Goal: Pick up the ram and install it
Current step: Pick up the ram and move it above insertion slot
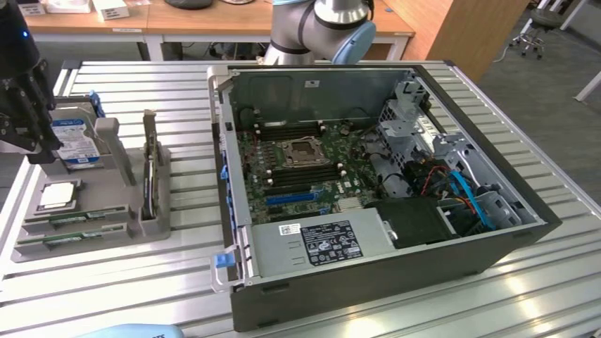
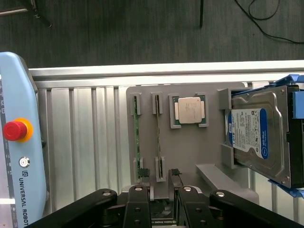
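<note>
**Open pincer above the ram in its tray**

The pincer [image 2: 159, 176] is partly open and holds nothing. It hangs over one end of the grey tray [image 2: 190, 152], and in the wrist view its two black fingertips [image 2: 144, 174] sit to either side of the line of the ram [image 2: 158, 128], without touching it. The ram lies on edge in its slot, a thin green strip. A second green stick [image 2: 137, 133] lies parallel just beside it. On the ram's other side a square silver processor chip [image 2: 190, 110] lies flat in its own recess. Past that, a hard drive [image 2: 256, 137] with a blue and white label stands in a holder. The tray rests on the slatted metal bench [image 2: 85, 142], near a teach pendant [image 2: 19, 156] with a red stop button. On the exterior view's right, well apart from the tray, an open computer case [image 1: 469, 246] shows its motherboard [image 1: 300, 162]
</note>
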Robot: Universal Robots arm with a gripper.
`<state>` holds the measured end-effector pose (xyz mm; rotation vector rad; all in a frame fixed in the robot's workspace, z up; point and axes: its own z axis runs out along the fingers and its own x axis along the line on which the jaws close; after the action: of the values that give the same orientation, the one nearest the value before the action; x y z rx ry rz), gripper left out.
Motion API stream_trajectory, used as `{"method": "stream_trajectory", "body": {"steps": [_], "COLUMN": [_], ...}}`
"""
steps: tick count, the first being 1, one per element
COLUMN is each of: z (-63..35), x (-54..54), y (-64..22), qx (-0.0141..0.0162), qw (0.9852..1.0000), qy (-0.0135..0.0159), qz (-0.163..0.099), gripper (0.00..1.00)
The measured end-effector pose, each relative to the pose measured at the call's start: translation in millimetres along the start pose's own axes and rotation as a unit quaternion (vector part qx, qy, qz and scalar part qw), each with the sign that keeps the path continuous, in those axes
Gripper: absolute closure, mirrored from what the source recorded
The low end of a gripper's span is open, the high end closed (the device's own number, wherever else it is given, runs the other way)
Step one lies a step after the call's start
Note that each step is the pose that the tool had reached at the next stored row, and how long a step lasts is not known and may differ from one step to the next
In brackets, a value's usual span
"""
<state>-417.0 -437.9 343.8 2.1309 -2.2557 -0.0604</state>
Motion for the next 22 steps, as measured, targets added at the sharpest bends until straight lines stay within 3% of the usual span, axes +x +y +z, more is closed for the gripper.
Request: {"method": "stream_trajectory", "body": {"steps": [4,9,22], "z": [0.2,2.4,14.6], "x": [0.0,1.2,3.8], "y": [0.1,0.2,-0.4], "qx": [0.0002,0.0015,0.0013], "qw": [1.0,1.0,0.9998], "qy": [-0.0005,-0.0041,-0.0039], "qz": [0.0,-0.007,-0.017], "gripper": [0.71,0.71,0.71]}}
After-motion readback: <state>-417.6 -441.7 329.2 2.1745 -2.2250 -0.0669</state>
